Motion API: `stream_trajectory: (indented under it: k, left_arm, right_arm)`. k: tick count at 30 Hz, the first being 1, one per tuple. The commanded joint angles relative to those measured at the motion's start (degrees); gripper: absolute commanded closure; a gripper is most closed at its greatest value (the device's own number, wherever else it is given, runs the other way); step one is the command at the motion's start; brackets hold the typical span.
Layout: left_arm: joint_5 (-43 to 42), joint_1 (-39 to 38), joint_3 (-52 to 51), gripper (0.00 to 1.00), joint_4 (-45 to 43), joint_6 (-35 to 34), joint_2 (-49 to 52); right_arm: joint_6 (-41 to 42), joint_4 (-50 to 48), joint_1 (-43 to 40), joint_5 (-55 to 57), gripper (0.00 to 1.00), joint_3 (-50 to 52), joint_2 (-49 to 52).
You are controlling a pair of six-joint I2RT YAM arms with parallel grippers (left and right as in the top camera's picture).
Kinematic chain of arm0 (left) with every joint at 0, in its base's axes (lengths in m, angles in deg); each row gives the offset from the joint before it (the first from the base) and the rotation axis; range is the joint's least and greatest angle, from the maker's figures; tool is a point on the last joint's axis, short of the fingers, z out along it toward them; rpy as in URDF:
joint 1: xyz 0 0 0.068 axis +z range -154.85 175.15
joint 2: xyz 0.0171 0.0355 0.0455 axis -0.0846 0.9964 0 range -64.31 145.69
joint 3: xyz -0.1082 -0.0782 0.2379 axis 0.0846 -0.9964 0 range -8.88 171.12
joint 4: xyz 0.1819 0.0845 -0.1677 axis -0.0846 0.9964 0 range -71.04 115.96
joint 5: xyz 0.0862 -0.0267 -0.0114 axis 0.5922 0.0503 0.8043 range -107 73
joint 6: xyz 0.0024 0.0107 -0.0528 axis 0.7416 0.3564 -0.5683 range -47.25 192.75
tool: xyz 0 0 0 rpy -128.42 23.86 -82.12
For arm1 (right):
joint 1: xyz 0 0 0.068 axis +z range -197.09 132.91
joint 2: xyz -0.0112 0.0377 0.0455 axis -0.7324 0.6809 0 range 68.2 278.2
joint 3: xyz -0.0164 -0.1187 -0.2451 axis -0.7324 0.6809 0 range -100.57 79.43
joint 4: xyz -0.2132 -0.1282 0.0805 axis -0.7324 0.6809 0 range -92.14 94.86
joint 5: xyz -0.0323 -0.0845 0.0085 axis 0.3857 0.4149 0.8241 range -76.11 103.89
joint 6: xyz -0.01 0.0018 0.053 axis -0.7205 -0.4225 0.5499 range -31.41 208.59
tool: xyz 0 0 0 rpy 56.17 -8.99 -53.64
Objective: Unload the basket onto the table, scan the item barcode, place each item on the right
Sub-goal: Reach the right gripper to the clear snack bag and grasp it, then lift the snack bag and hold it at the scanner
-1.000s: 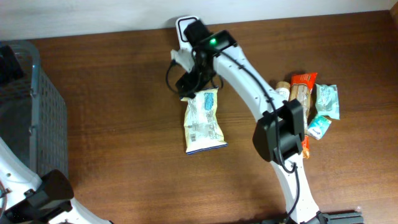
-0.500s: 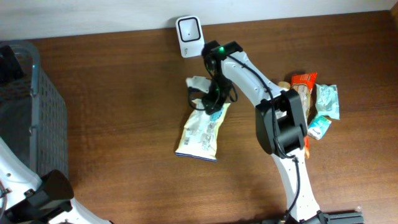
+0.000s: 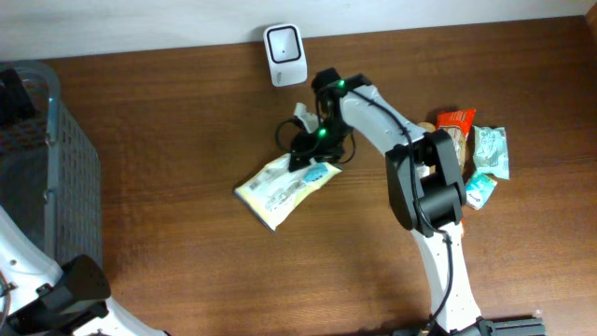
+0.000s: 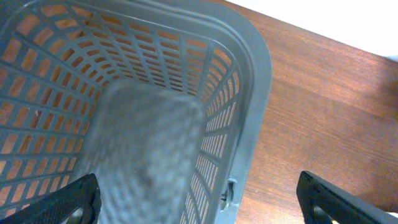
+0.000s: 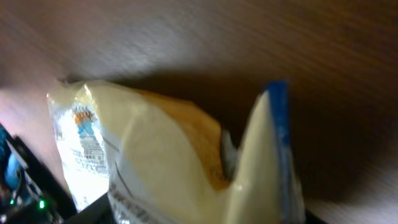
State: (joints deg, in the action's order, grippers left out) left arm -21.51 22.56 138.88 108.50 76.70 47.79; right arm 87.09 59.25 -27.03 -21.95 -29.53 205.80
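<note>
Slip risk: right jaws pinch the snack bag (image 3: 278,185) by one end, left jaws wide; it may droop past the scanner (image 3: 284,43).

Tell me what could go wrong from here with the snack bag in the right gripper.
The right gripper holds the snack bag by one end only, so it may slip out. The bag looks folded in the right wrist view, so the scanner may fail to read its barcode.
</note>
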Motion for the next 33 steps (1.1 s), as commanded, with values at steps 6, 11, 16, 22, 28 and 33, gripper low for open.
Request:
stream_trajectory:
  k: [6,11,16,22,28,33]
  left_arm:
    - [-0.59,0.13,0.35,0.01,-0.04,0.87,0.07]
    - [-0.59,0.13,0.35,0.01,-0.04,0.87,0.07]
    - [-0.59,0.13,0.35,0.01,-0.04,0.87,0.07]
    - [-0.59,0.13,0.35,0.01,-0.04,0.87,0.07]
    - [-0.59,0.13,0.35,0.01,-0.04,0.87,0.07]
    - [-0.59,0.13,0.35,0.01,-0.04,0.87,0.07]
  right_arm:
    - [-0.17,-4.17,-1.11,-7.19,0.96,3.69,-3.19]
    - [0.11,-2.91,-6.32,-3.06,0.96,0.61,-20.92]
    - [2.47,-3.54,-8.74,0.42,0.96,-4.87,-29.27]
    - [-1.51,-1.73,-21.16,-28.37,0.96,-10.62,-29.27]
    - [-2.78,-2.12,-23.12,-28.83,0.96,-10.62,-29.35]
    - [-5.42,-11.72,-7.28,31.12,0.96,-10.56,-28.11]
